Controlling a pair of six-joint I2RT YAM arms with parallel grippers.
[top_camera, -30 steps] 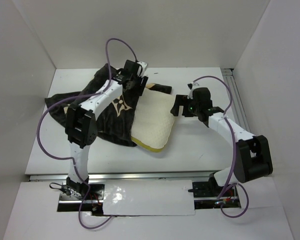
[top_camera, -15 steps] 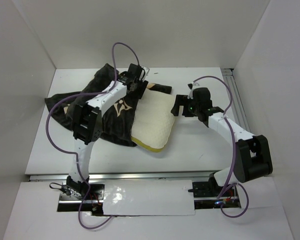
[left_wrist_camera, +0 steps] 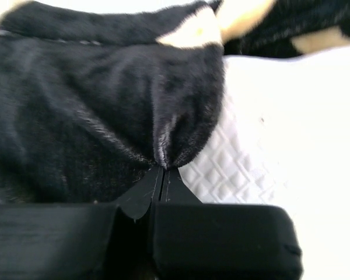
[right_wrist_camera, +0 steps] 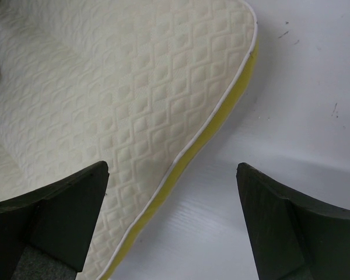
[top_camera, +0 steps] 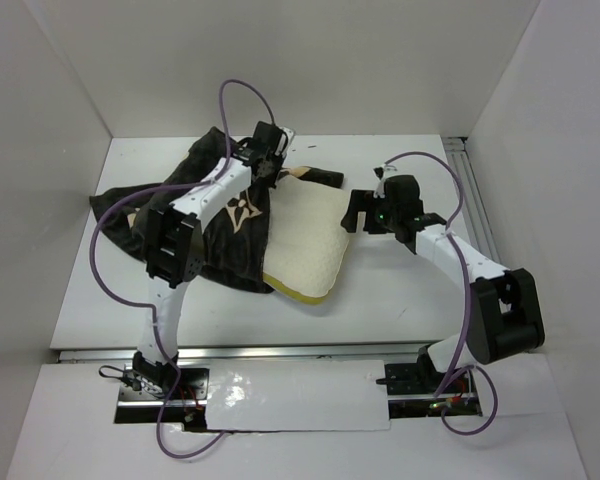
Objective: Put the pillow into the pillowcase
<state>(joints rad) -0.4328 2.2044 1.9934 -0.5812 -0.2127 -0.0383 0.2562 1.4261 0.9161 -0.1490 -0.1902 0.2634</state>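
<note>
The dark plush pillowcase (top_camera: 205, 235), printed with tan flower and star shapes, lies crumpled on the left half of the white counter (top_camera: 400, 290). The cream quilted pillow (top_camera: 305, 245) lies at the counter's middle. Its left side is covered by the pillowcase fabric, but how far it sits inside cannot be told. Its right side and near corner, edged in pale yellow, lie bare.

Plain white walls (top_camera: 330, 70) enclose the counter on the left, back and right.

The left end effector (top_camera: 268, 165) is at the far edge of the pillowcase, over the pillow's far left corner. In the left wrist view, the left end effector (left_wrist_camera: 163, 173) is pinched tight on a fold of dark pillowcase (left_wrist_camera: 93, 111) plush, with the quilted pillow (left_wrist_camera: 239, 169) just beside it.

The right end effector (top_camera: 356, 212) sits at the pillow's right edge, spread wide and gripping nothing. In the right wrist view, the right end effector (right_wrist_camera: 170, 195) straddles the yellow edge of the pillow (right_wrist_camera: 105, 105). Contact cannot be told.
</note>
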